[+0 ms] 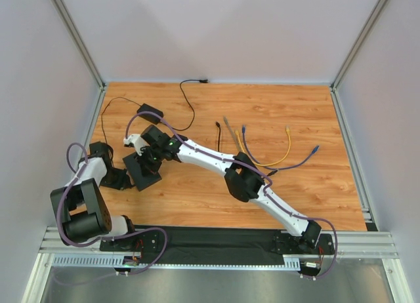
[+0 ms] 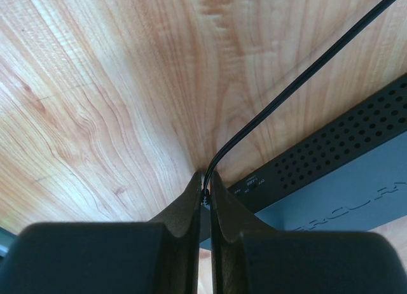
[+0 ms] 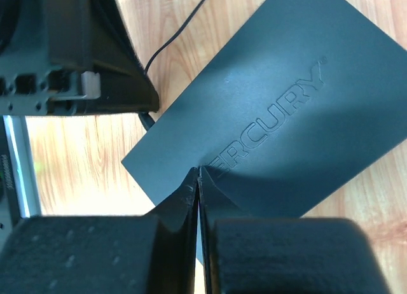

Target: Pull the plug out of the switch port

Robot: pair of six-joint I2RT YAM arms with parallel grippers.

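Plug (image 2: 206, 196) sits clamped in the left gripper (image 2: 205, 177) beside the switch (image 2: 356, 192); right gripper (image 3: 198, 172), closed together, touches the switch's top face.

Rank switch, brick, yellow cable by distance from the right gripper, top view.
1. switch: directly under the right gripper, near left of the table.
2. brick: just behind the gripper, toward the back wall.
3. yellow cable: far off on the right side.
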